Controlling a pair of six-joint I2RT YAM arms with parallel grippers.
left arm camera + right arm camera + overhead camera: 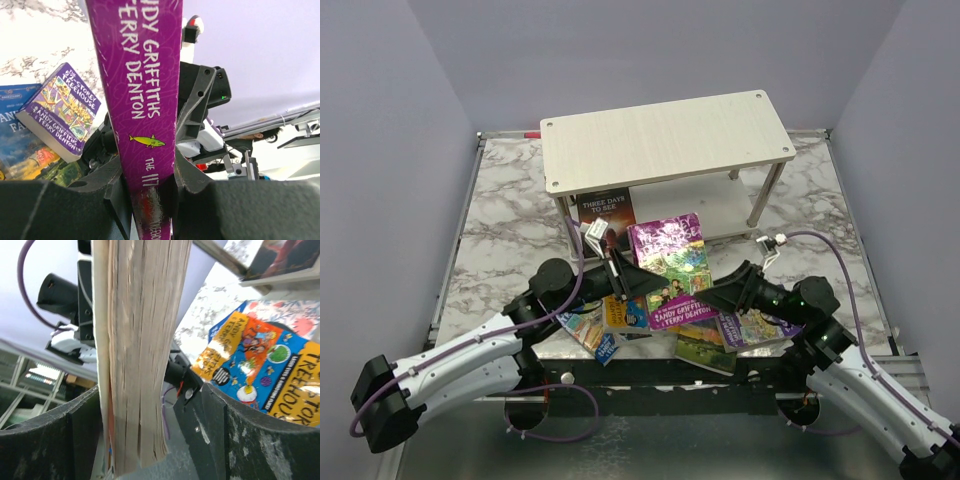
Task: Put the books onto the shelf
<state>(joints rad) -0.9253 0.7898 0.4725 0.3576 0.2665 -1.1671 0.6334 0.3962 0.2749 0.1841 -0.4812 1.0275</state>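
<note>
Marble table [500,210]: left jaws pinch purple book [667,252] spine; right jaws spread astride page edge, slack.

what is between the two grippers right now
The purple book, upright: the left fingers clamp its spine, and its page edge stands between the open right fingers. The top view shows it between both.

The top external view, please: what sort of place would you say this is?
Probably a robot lab test cell: plain grey walls box in a marble-look table, two arms are bolted at its near edge, and a small shelf and loose paperbacks look staged.
</note>
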